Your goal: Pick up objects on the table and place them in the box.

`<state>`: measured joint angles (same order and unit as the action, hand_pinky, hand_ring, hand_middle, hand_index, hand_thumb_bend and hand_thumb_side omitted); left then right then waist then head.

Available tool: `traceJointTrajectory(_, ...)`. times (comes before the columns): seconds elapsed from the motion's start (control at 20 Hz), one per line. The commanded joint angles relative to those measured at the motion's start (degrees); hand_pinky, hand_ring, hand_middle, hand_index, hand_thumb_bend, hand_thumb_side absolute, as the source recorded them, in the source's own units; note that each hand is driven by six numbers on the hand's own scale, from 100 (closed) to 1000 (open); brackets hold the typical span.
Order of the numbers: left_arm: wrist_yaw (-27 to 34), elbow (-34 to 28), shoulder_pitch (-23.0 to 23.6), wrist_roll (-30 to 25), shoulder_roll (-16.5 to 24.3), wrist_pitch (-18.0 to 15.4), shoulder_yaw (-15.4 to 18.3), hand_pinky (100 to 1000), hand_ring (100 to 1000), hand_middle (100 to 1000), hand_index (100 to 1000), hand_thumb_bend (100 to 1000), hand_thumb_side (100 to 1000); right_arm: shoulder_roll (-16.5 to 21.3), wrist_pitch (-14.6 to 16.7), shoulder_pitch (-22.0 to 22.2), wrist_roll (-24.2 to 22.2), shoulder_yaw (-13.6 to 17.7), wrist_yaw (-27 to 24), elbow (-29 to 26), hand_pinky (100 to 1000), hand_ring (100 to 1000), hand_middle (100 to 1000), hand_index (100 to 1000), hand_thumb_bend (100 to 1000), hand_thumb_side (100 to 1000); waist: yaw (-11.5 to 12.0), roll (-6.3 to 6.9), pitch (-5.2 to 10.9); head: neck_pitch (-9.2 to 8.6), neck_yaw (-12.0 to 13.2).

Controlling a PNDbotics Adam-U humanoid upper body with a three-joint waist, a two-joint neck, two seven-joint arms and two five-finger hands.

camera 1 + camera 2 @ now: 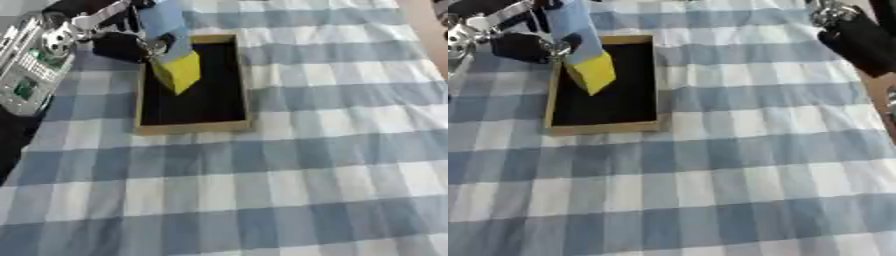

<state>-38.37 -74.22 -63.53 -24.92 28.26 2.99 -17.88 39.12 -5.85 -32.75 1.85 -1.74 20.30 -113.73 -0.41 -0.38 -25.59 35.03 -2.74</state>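
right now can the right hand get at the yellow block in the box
Probably not easily: the right hand is far across the cloth, and the left hand already holds the blue block over the yellow one in the box.

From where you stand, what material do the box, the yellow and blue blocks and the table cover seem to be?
The box looks like wood or stiff card: tan matte rim, flat black floor. The blue block, gripped by the left hand over the box, and the yellow block in the box seem foam or sponge: blocky, dull, no shine, though I cannot be sure. The table cover looks like woven cloth: blue and white checks, soft folds.
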Motion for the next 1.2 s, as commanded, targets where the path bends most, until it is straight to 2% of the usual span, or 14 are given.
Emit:
traceJointTrajectory(0.05, -0.72, -0.08, -0.82, -1.07, 0.5, -0.08, 0.01, 693, 740, 690, 881, 317, 678, 0.82, -0.17, -0.5, 0.28, 0.88, -0.39, -0.87, 817, 787, 577, 820, 100, 874, -0.22, 0.07, 1.37, 0.15, -0.15)
traceJointTrajectory(0.2, -0.88, -0.23, -0.91, -2.13, 0.48, -0.02, 0.33, 702, 759, 710, 895, 381, 711, 0.81, -0.22, -0.45, 0.26, 0.86, -0.39, -0.87, 817, 787, 576, 820, 100, 874, -0.2, 0.13, 1.43, 0.11, -0.19)
traceJointTrajectory(0.4, -0.72, -0.54, -1.09, -2.79, 0.59, 0.72, 0.98, 717, 790, 737, 915, 547, 765, 0.84, -0.23, -0.43, 0.22, 0.83, -0.39, -0.87, 816, 785, 575, 819, 100, 872, -0.06, 0.14, 1.58, 0.06, -0.26)
traceJointTrajectory(0.55, -0.77, -0.75, -1.24, -2.72, 0.65, 1.29, 1.4, 719, 804, 745, 921, 624, 787, 0.86, -0.23, -0.44, 0.14, 0.76, -0.4, -0.87, 816, 785, 574, 819, 100, 872, 0.08, 0.16, 1.69, -0.07, -0.29)
traceJointTrajectory(0.85, -0.86, -0.93, -1.43, -2.15, 0.74, 1.65, 1.82, 723, 820, 758, 932, 684, 800, 0.92, -0.19, -0.56, 0.01, 0.7, -0.35, -0.87, 816, 785, 574, 819, 100, 871, 0.28, 0.19, 1.85, -0.41, -0.31)
traceJointTrajectory(1.2, -1.61, -1.75, -1.83, 1.78, 0.84, 1.94, 2.71, 721, 835, 766, 936, 748, 813, 0.94, -0.13, -0.71, -0.12, 0.63, -0.4, -0.87, 816, 785, 574, 819, 100, 870, 0.49, 0.28, 2.03, -0.93, -0.36)
